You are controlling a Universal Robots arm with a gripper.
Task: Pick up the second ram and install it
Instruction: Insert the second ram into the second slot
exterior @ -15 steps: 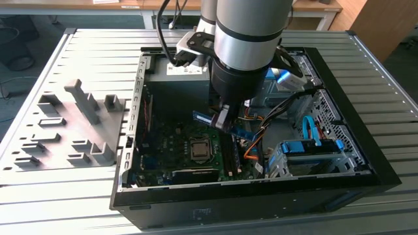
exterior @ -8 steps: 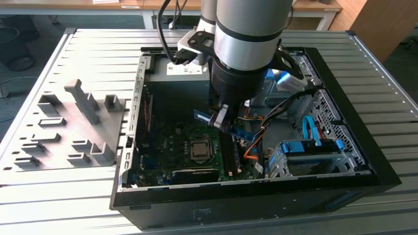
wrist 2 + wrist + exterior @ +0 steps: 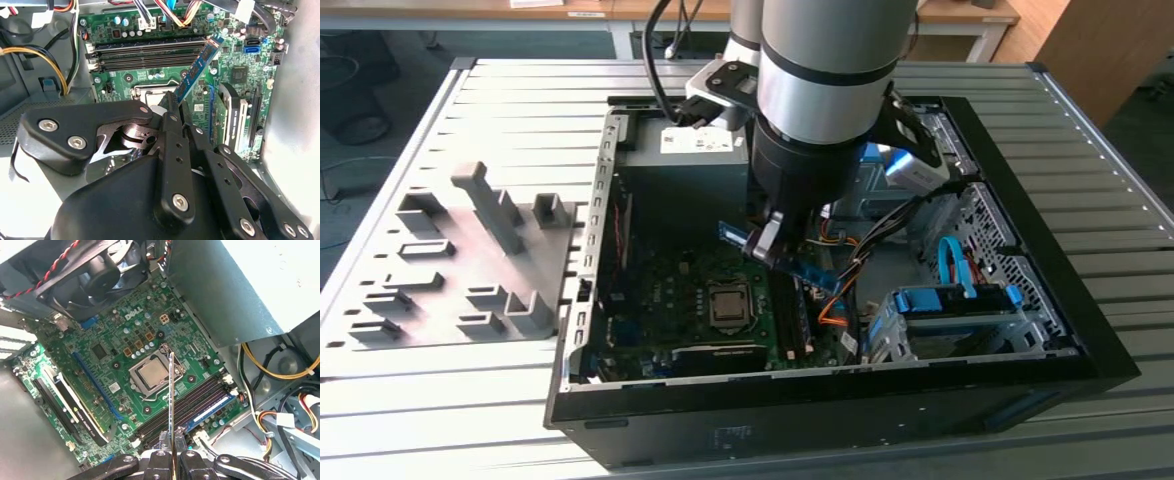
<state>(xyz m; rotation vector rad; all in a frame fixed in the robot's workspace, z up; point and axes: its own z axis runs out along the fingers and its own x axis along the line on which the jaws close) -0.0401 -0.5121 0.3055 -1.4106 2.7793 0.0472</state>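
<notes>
the gripper (image 3: 172, 105) is pinched shut on the ram (image 3: 200, 65), a finger pressed against each flat face. in the first wrist view the ram (image 3: 171, 400) shows edge-on, running straight out from the fingertips. in the exterior view the gripper (image 3: 767, 245) hangs inside the open case (image 3: 1041, 330), and the ram (image 3: 817, 276) sticks out on both sides of it, held in the air above the board (image 3: 100, 360) and touching nothing. below lie the socket (image 3: 150, 372) and, just beside it, the row of slots (image 3: 187, 407). one slot holds a blue strip, likely the other stick. the ram looks angled across the slots rather than along them.

my worry is the thin grip: the stick could pivot or slip when its edge meets a slot. a skewed or offset contact could jam a corner on a latch or scrape the socket. the cables (image 3: 834, 310) lie near the slots' end and might snag.
</notes>
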